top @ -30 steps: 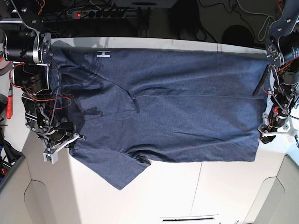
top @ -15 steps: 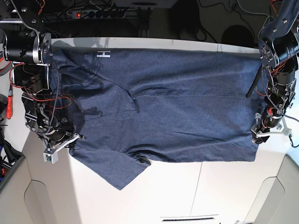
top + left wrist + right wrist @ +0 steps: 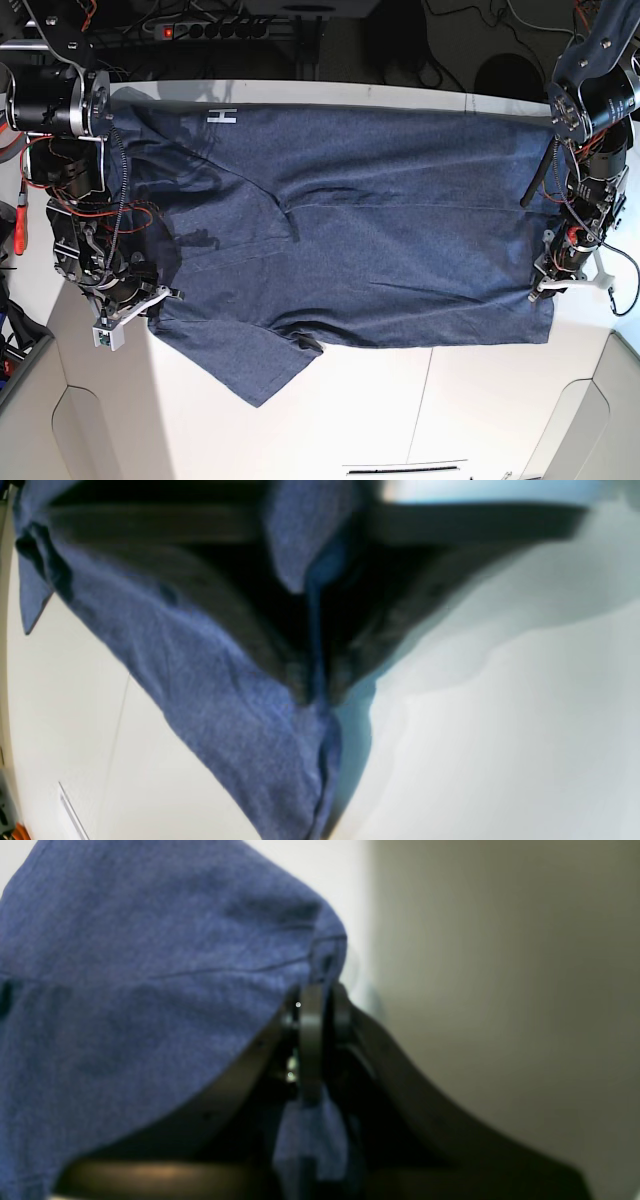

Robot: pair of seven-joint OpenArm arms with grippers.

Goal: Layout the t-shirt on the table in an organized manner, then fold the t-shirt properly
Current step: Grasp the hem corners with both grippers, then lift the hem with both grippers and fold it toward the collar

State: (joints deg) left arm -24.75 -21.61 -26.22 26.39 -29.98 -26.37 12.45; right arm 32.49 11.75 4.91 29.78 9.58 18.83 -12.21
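Left wrist view: the t-shirt [image 3: 235,715] hung in a blurred blue fold that narrowed toward the lower middle of the frame, its corner drawn up between dark jaws closed on the cloth. The white table [image 3: 500,730] lay bare to the right, with another bare strip at the left beyond the fabric's slanting edge.

Right wrist view: the right gripper [image 3: 311,1005] pointed up the frame, its dark jaws pressed together on a seamed fold of the shirt. Blue cloth filled the left half; the right half was an out-of-focus pale surface.

Base view: the shirt lay spread across the far half of the table [image 3: 450,410], one sleeve pointing toward the near edge at left of centre. Open white tabletop stretched along the near side. The right gripper [image 3: 150,297] sat at the shirt's left edge; the left gripper [image 3: 545,285] reached down onto its right near corner. A white letter near the far left edge read "H".
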